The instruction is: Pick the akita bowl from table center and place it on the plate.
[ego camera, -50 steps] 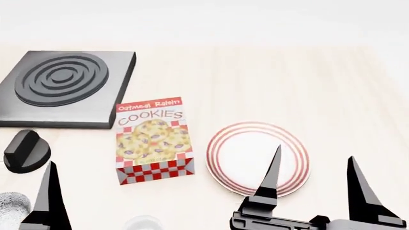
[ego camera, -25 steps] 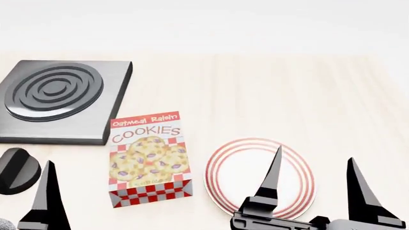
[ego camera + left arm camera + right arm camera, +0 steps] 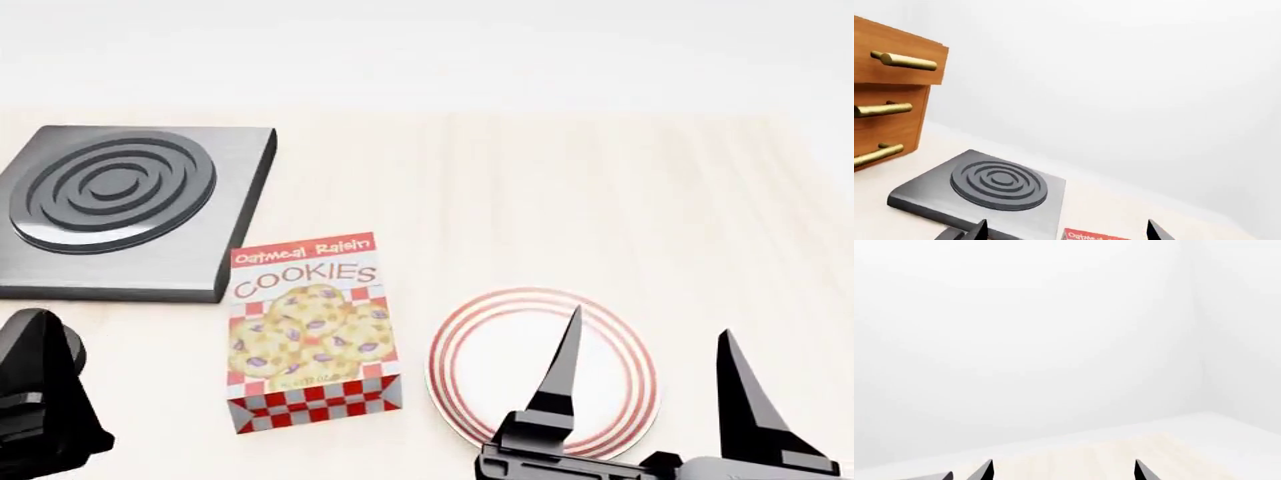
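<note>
Currently the akita bowl does not appear in any of the three views, so its bearing from the jaws, its orientation and its axis cannot be stated; as a round item it would probably have no long axis to align with.

Nearest the robot, the right gripper (image 3: pixel 643 345) sits at the lower edge of the head view with its two fingers spread apart and nothing between them. Its inner finger overlaps the plate (image 3: pixel 497 352), so the right arm is the nearer one to the place target.

The left gripper (image 3: pixel 1066 229) shows only two separated fingertips in its wrist view, so its jaws also stand apart and empty. In the head view the left arm is a dark mass at the lower left corner.

Beyond the right gripper, the plate lies flat on the table (image 3: pixel 561 200), just beside the cookie box (image 3: pixel 310 330). The box lies face up, its long axis running near to far.

Farther back on the left sits the burner plate (image 3: pixel 127 205), with the wooden drawer unit (image 3: pixel 887 95) to the left of it.

Judgement: the bowl must be located first.
</note>
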